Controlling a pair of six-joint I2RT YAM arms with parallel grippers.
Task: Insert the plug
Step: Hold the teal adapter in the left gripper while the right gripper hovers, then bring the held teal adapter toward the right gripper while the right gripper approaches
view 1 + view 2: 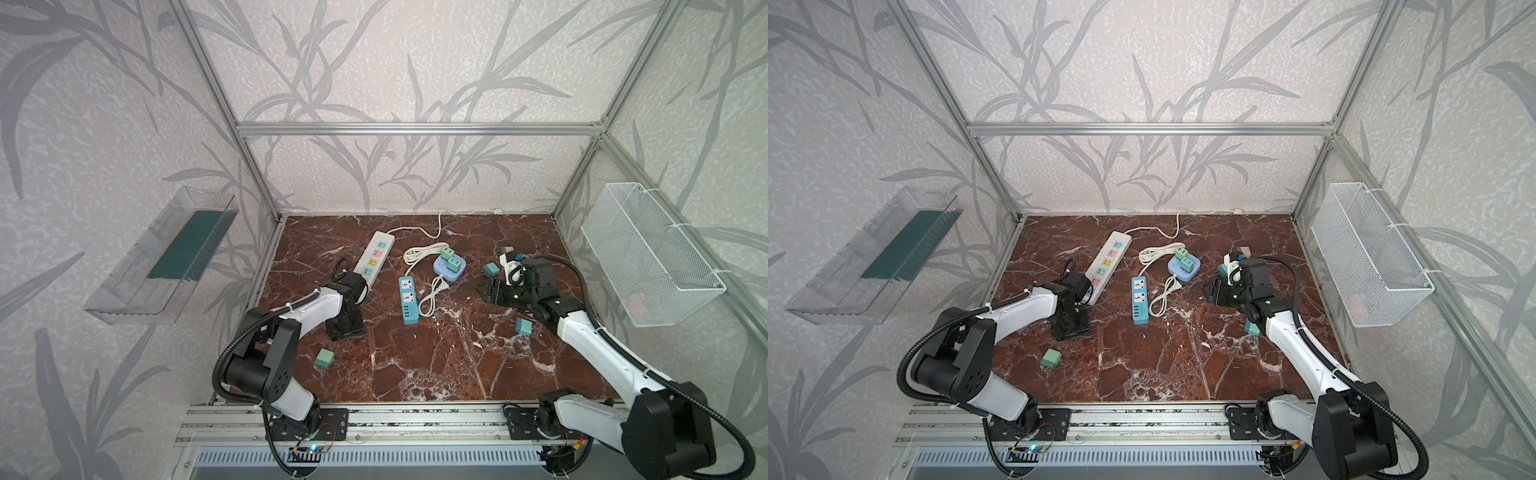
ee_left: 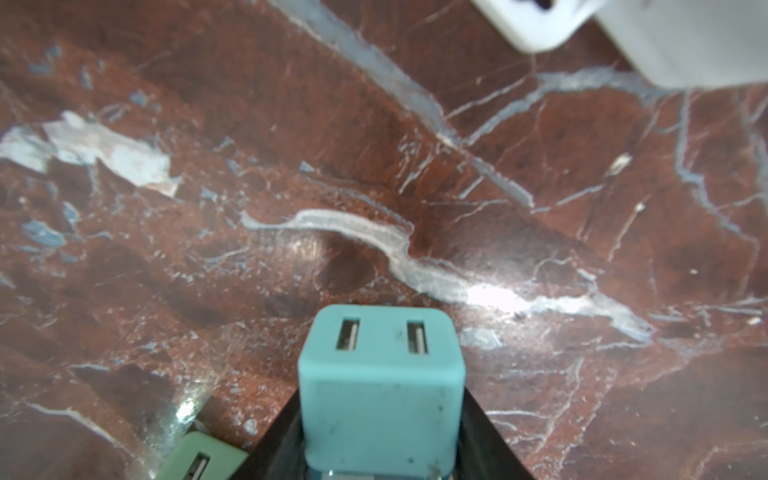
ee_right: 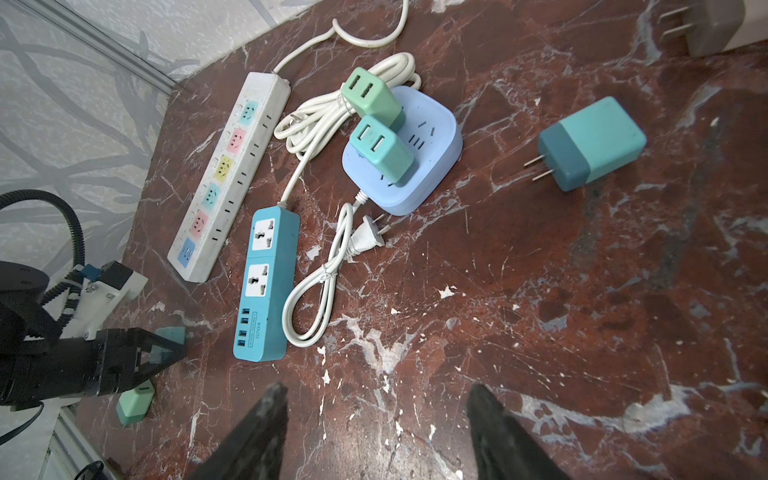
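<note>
Early days on this one, I reckon. A green charger point(image 3: 372, 97) and a teal charger point(image 3: 382, 153) already sit in the light blue socket block point(image 3: 432, 137) around the middle of the tabletop point(image 1: 457, 374), but the plug in play isn't in anything yet. The left gripper point(image 3: 166, 353) is down low near the tabletop's left edge, just in front of the near end of the white power strip point(image 1: 375, 259). Its jaws are pinched in on both sides of a teal plug point(image 2: 380, 390), so I'd call that grabbed. Can't tell if it's off the surface though. A pale green plug point(image 1: 324, 358) lies loose right beside it. What's left is to lift, carry, line up the prongs and push into a free socket. The right gripper point(image 3: 374, 436) hangs wide open over the right half with nothing in it.
</note>
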